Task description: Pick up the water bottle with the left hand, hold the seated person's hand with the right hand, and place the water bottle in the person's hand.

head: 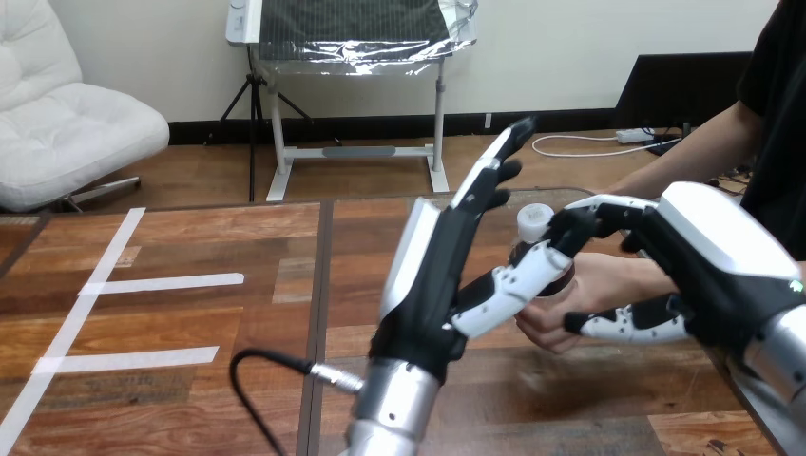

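Observation:
The water bottle shows its white cap point(533, 224) near the table's right side; the rest of it is mostly hidden. It sits in the person's hand point(599, 290), which reaches in from the right with the palm up. My left hand point(432, 275) stands upright just left of the bottle, open, with straight fingers pointing up. Its thumb point(513, 283) lies across the front of the bottle. My right hand point(708, 252) is open around the person's hand: its fingers point(604, 207) curl over the top and its thumb point(627, 326) hooks underneath.
The wooden table point(190, 323) carries white tape lines point(157, 283) on its left half. A black cable point(261, 366) loops by my left wrist. The person's forearm point(684, 157) comes in from the upper right.

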Controlling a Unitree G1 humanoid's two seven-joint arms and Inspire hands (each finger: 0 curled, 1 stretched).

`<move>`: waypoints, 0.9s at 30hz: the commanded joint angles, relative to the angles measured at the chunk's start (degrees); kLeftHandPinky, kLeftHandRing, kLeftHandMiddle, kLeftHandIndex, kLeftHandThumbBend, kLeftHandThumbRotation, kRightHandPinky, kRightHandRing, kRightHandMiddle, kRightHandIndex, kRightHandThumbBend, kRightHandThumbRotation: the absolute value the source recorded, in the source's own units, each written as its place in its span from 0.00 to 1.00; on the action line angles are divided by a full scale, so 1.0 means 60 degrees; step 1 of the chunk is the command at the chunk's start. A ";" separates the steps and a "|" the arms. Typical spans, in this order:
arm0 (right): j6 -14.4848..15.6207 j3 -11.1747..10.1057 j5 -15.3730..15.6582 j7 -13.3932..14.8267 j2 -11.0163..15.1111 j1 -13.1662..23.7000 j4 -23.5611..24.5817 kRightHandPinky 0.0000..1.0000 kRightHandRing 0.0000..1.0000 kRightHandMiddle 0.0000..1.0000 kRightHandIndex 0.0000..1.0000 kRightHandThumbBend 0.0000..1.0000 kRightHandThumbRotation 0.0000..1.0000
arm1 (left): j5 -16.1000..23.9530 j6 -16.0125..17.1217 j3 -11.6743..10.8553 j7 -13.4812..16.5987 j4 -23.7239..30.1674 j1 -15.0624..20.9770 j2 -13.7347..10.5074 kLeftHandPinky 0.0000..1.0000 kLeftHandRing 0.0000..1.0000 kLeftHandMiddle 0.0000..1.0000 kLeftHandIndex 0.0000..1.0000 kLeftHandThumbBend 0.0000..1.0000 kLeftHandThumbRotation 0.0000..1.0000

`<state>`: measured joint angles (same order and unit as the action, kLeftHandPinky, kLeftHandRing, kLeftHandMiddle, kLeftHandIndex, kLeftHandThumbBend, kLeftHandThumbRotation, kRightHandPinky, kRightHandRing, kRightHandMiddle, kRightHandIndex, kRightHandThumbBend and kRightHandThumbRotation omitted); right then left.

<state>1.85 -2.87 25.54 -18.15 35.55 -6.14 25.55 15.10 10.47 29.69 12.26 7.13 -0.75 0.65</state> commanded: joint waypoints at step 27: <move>-0.2898 0.0381 -0.0325 0.2600 -0.2384 -0.0888 -0.0398 0.55 0.68 0.74 0.69 0.46 0.00 | -0.0262 0.1246 -0.0590 0.0000 0.1653 -0.2765 -0.0081 0.85 0.88 0.90 0.87 0.43 0.63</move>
<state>-12.81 -0.94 24.51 -4.84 22.99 -12.42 24.87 13.86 14.08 26.19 11.62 13.84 -16.04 -1.99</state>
